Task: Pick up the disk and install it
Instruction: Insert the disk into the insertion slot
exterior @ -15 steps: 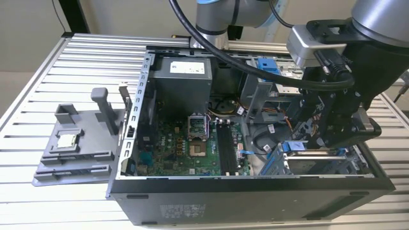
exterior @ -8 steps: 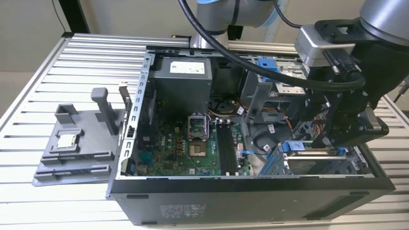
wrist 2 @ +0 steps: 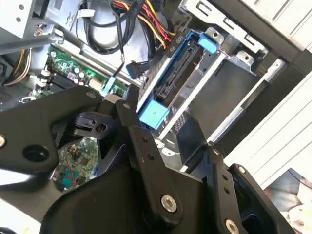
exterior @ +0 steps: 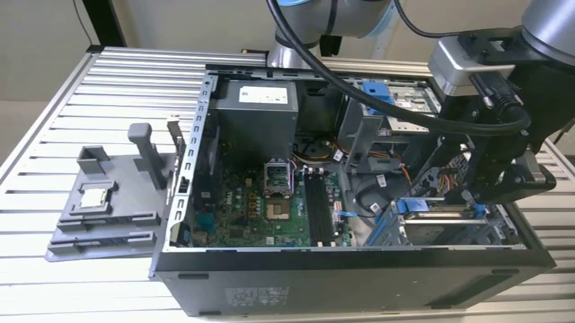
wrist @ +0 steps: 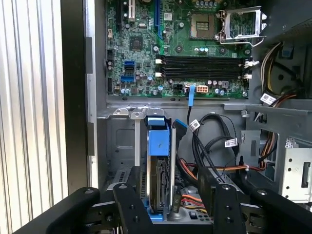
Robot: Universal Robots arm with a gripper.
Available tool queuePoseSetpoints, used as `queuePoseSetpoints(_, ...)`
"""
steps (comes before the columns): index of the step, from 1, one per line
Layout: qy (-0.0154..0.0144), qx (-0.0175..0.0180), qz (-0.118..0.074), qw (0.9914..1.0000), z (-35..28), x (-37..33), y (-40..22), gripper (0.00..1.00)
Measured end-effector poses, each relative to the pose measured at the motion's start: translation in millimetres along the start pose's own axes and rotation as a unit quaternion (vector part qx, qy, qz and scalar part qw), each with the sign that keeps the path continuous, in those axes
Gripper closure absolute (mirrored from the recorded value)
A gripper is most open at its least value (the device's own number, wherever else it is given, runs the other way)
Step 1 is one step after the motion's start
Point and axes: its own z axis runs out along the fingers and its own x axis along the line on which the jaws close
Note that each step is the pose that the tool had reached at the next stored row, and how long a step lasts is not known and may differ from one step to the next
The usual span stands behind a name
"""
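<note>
arm (exterior: 548, 27) bent downward, end effector (wrist: 173, 191) with jaws apart.

A slatted aluminium table (exterior: 108, 87) spans the scene under even light, with a plain beige wall (exterior: 180, 20) behind it.

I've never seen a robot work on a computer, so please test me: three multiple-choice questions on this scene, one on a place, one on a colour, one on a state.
1. Where is the disk?
A. on the floor
B. inside the computer case, by the gripper
C. in a person's hand

2. What colour are the disk's rails?
A. red
B. yellow
C. blue

3. How is the computer case?
A. open on one side
B. shut
C. wrapped in plastic

Answers: 1 B, it sits within the case walls next to the gripper; 2 C, blue shows along its edge in both wrist views; 3 A, the green motherboard lies exposed.
</note>
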Motion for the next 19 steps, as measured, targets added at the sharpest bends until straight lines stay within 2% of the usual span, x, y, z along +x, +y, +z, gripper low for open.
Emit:
queuePoseSetpoints(7, 0.0, 0.0, 0.0, 1.0, 0.1, 0.1, -0.5, 0.0)
queuePoseSetpoints(10, -0.0007, -0.0002, 0.0, 1.0, 2.6, 0.2, -1.7, 0.0)
queuePoseSetpoints(12, -0.0035, -0.0004, 0.0, 0.99999, 4.1, 0.3, -2.3, 0.0)
queuePoseSetpoints(16, -0.012, -0.0005, 0.0, 0.99993, 7.5, 0.3, -4.1, 0.0)
queuePoseSetpoints(19, -0.015, -0.0005, 0.0, 0.99989, 10.3, 0.4, -7.7, 0.0)
